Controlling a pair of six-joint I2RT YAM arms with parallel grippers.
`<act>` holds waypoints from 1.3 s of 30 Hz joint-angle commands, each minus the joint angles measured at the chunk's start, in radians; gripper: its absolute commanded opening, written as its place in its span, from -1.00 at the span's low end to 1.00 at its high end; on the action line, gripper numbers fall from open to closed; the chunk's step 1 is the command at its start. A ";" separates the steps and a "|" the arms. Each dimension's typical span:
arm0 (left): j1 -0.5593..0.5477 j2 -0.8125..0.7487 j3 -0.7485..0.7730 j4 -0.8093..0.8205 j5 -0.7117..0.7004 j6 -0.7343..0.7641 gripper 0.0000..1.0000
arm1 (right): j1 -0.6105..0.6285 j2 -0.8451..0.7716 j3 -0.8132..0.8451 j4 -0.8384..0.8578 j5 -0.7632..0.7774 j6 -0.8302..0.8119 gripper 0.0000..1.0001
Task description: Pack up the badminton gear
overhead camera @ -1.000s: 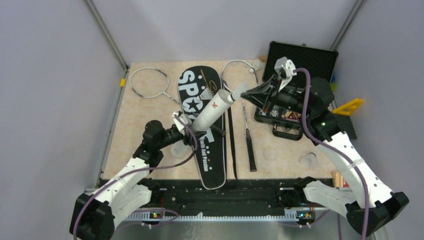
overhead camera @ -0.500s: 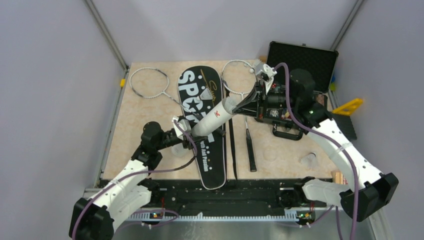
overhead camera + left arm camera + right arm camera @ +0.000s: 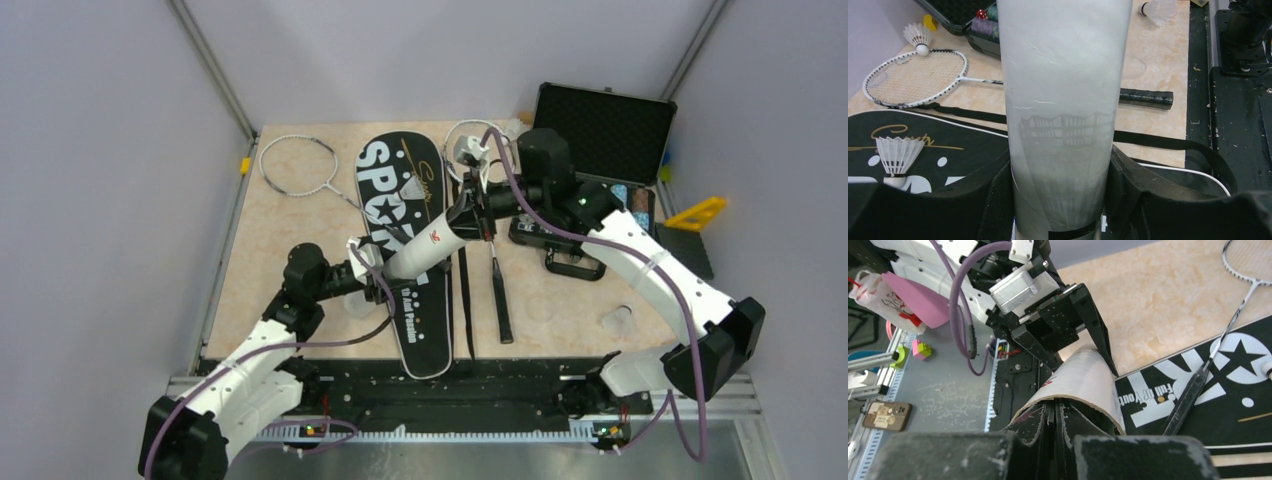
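Two grippers meet on the white tube [image 3: 425, 240], which slants above the black bag [image 3: 385, 165] in the middle of the table [image 3: 290, 240]. The left gripper [image 3: 1060, 195] clamps the tube's near end between its fingers. The right gripper [image 3: 1055, 410] has its fingers pressed together, tips poked into the tube's open far end. One racket [image 3: 298, 165] lies far left, the other racket [image 3: 500, 290] just right of the bag. A shuttlecock [image 3: 897, 155] sits on the bag.

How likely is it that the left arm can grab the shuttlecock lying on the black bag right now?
Probably not yet. The shuttlecock lies uncovered on the black bag nearby, but the left gripper is clamped around the white tube, so it has no free jaws.
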 commanded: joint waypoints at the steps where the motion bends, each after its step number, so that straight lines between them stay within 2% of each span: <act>1: -0.009 -0.023 0.006 0.066 0.031 0.015 -0.53 | 0.048 0.062 0.071 -0.057 0.025 -0.069 -1.00; 7: -0.011 -0.039 0.000 0.074 0.018 0.005 -0.54 | 0.069 0.136 0.123 -0.126 0.034 -0.088 -0.97; 11: -0.011 -0.047 -0.010 0.090 -0.003 0.004 -0.54 | 0.069 0.124 0.142 -0.159 0.099 -0.097 -0.73; 19: -0.011 -0.044 -0.007 0.098 -0.048 -0.010 -0.54 | 0.070 -0.028 0.119 -0.123 0.285 -0.080 -0.18; 24: -0.010 -0.038 -0.009 0.109 -0.052 -0.016 -0.54 | 0.069 -0.116 0.118 -0.105 0.421 -0.082 0.01; 29: -0.011 -0.040 -0.009 0.111 -0.057 -0.017 -0.54 | 0.069 -0.167 0.119 -0.115 0.475 -0.091 0.14; 35: -0.012 -0.050 -0.011 0.116 -0.091 -0.038 -0.54 | 0.069 -0.244 0.025 -0.022 0.578 -0.049 0.29; 39: -0.012 -0.059 -0.023 0.165 -0.248 -0.098 -0.54 | 0.068 -0.309 -0.064 0.106 0.762 -0.003 0.42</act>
